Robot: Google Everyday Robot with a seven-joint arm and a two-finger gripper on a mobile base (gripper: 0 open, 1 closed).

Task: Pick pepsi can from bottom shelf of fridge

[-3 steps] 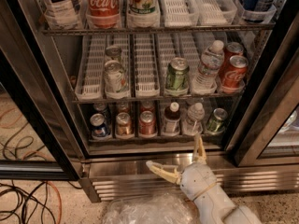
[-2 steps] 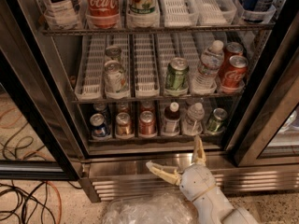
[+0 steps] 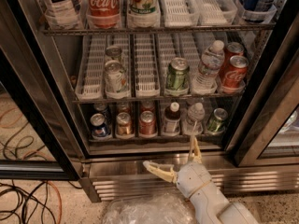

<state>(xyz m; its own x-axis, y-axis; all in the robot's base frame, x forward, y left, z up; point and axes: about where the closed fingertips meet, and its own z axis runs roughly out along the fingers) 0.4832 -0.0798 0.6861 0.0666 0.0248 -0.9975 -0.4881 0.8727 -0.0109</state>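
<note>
Your pincer [image 3: 168,151] sits low, in front of the fridge's [image 3: 122,186] ribbed steel base, spread wide and holding nothing. One finger [image 3: 158,170] points left. The other points up, with its tip just under the front edge of the bottom shelf [image 3: 154,142], below the water bottle [image 3: 194,118]. The pepsi can [image 3: 99,126] stands upright at the far left of that shelf, above and well left of the pincer, apart from it. Going right from it you see an orange-brown can [image 3: 124,123], a red can [image 3: 147,123] and a dark bottle [image 3: 172,119].
</note>
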